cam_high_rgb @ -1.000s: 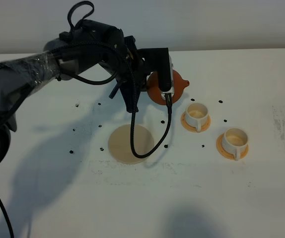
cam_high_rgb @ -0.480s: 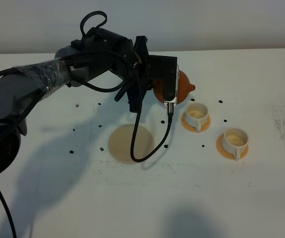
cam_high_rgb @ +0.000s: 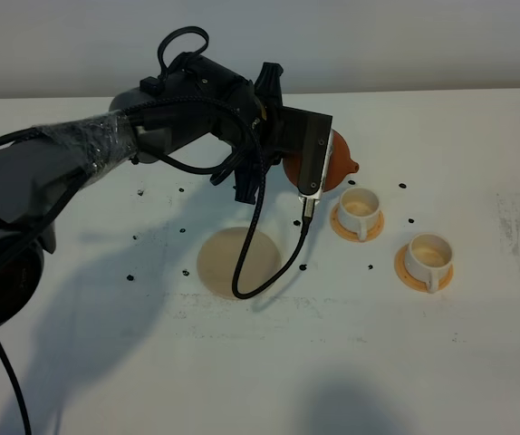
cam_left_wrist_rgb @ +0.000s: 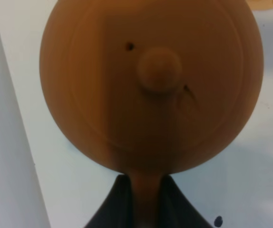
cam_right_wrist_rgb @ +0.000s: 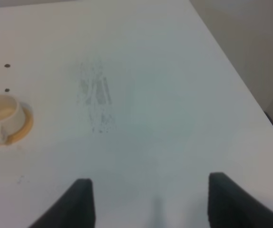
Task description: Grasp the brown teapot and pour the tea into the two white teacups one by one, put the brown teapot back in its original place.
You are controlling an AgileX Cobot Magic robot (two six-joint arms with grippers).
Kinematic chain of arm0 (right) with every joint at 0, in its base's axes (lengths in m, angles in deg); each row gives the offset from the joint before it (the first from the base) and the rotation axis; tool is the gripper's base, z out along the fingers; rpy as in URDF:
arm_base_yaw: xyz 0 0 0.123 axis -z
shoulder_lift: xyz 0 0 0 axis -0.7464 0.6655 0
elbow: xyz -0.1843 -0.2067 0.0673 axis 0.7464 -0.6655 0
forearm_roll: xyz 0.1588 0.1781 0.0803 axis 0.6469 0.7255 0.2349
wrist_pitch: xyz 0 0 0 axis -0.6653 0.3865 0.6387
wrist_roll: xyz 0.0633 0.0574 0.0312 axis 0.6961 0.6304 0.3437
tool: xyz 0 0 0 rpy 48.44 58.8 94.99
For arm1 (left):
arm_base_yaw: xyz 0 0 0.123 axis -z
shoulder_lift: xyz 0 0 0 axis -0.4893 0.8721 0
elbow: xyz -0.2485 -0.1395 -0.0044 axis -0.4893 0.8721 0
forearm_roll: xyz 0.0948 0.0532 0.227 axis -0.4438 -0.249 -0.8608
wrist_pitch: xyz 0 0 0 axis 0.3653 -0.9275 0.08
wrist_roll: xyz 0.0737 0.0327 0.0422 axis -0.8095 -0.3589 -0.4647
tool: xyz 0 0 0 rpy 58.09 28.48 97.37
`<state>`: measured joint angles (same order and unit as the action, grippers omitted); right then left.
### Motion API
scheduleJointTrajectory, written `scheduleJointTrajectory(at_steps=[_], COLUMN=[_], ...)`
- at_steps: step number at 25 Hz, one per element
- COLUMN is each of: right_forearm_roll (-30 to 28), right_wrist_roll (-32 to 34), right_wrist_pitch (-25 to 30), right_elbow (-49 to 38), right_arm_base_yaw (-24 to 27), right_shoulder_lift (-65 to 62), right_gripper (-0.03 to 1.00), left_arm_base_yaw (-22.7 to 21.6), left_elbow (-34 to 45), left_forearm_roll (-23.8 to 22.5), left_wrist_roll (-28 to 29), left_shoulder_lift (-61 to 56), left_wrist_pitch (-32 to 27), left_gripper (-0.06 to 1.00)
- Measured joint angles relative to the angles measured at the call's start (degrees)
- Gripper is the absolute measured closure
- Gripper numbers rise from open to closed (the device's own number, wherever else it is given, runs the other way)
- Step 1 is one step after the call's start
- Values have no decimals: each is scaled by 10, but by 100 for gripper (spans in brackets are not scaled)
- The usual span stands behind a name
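— Teapot of round reddish-brown clay (cam_high_rgb: 340,156), where is it?
— Up at the end of the left arm, half hidden behind the black wrist camera block (cam_high_rgb: 307,154). Its short spout (cam_high_rgb: 353,166) pokes towards the nearer small white cylindrical teacup (cam_high_rgb: 360,207), close to it but not touching.
— And the claw?
— The left gripper (cam_left_wrist_rgb: 143,202) is pinching the teapot's loop handle (cam_left_wrist_rgb: 145,190). The wrist view shows dark fingers (cam_left_wrist_rgb: 115,209) pressed on either side of it, with the small lid knob (cam_left_wrist_rgb: 159,70) facing the lens.
— The cups?
— Each stands on an orange-tan round saucer (cam_high_rgb: 336,220). The second white teacup (cam_high_rgb: 428,256) is further right and closer to where I stand. I cannot tell whether either holds tea.
— The flat cream-beige disc coaster (cam_high_rgb: 216,263)?
— It lies on the white table (cam_high_rgb: 477,362), left of the cups, and a loop of black cable (cam_high_rgb: 260,272) crosses in front of it. The teapot is apart from it.
— Right arm?
— The right gripper (cam_right_wrist_rgb: 148,204) is spread wide over the table, near a grey smudge (cam_right_wrist_rgb: 96,102). Small black dots (cam_high_rgb: 140,192) speckle the tabletop.
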<state>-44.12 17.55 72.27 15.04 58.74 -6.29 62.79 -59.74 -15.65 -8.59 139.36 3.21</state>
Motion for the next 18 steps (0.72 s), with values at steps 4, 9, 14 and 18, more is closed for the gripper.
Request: scheduleJointTrajectory(at_steps=[4, 9, 14, 18], right_forearm_roll=[0, 0, 0, 0], right_wrist_roll=[0, 0, 0, 0], right_wrist_pitch=[0, 0, 0, 0], right_elbow=[0, 0, 0, 0], right_arm_base_yaw=[0, 0, 0, 0], right_shoulder_lift=[0, 0, 0, 0], right_gripper=[45, 45, 45, 45], left_arm_base_yaw=[1, 6, 13, 17], left_elbow=[0, 0, 0, 0], left_forearm_roll=[-20, -56, -69, -90], left_wrist_roll=[-2, -2, -2, -2], left_shoulder_lift=[3, 10, 21, 26], left_wrist_pitch=[7, 18, 35, 44], left_gripper=[85, 85, 85, 85])
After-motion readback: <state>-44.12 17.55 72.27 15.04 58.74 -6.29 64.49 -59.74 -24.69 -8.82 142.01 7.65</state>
